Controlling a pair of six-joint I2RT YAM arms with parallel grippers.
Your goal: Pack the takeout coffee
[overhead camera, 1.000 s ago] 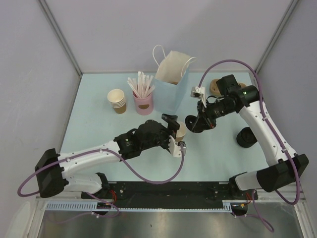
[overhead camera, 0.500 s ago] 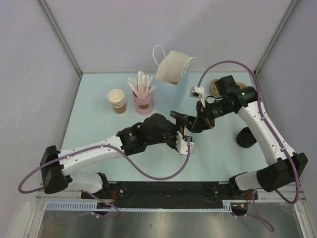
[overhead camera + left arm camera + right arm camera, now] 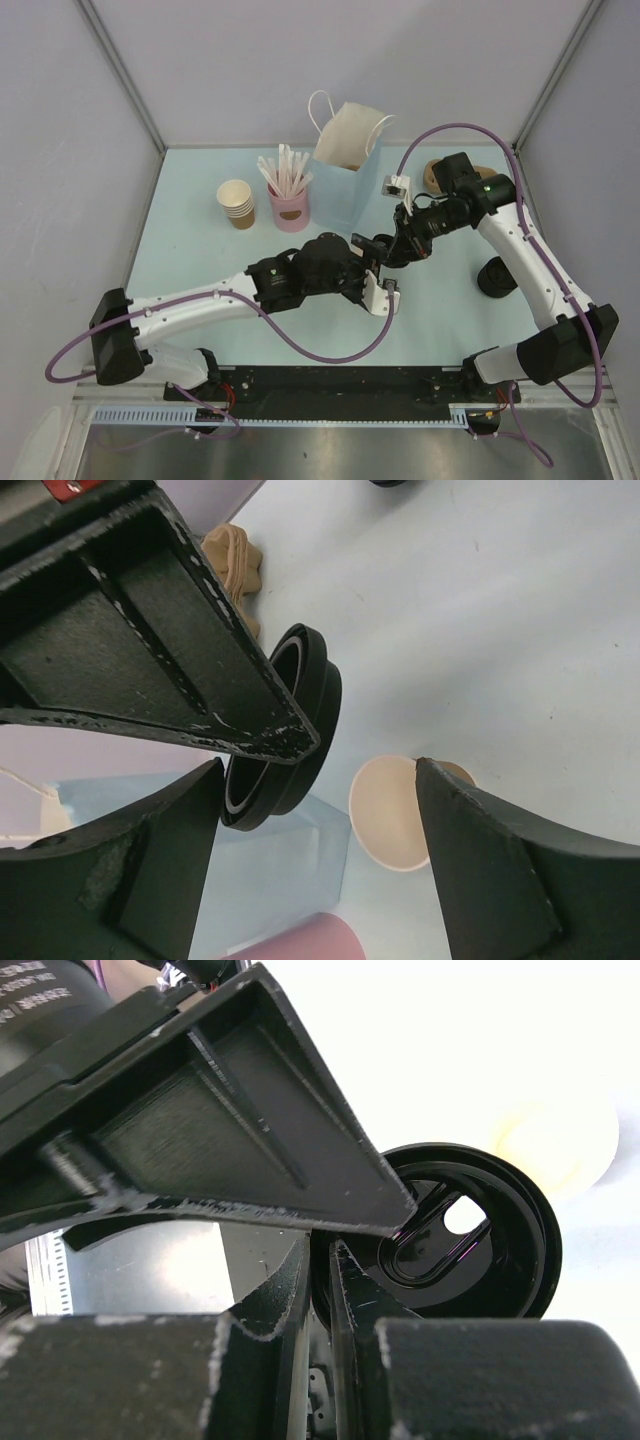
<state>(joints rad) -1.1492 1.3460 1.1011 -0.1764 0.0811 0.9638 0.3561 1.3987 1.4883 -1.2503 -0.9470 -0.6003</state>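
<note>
The left gripper (image 3: 318, 768) has its fingers wide apart and holds nothing. The paper cup (image 3: 395, 815) sits with its mouth open just ahead of it, near one finger. The right gripper (image 3: 330, 1245) pinches the black lid (image 3: 480, 1230) by its rim, close beside the cup.

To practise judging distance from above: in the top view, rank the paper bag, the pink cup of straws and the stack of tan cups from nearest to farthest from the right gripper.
Measured from the right gripper:
1. paper bag, just behind it, slightly left.
2. pink cup, further left.
3. stack of tan cups, farthest left.
</note>
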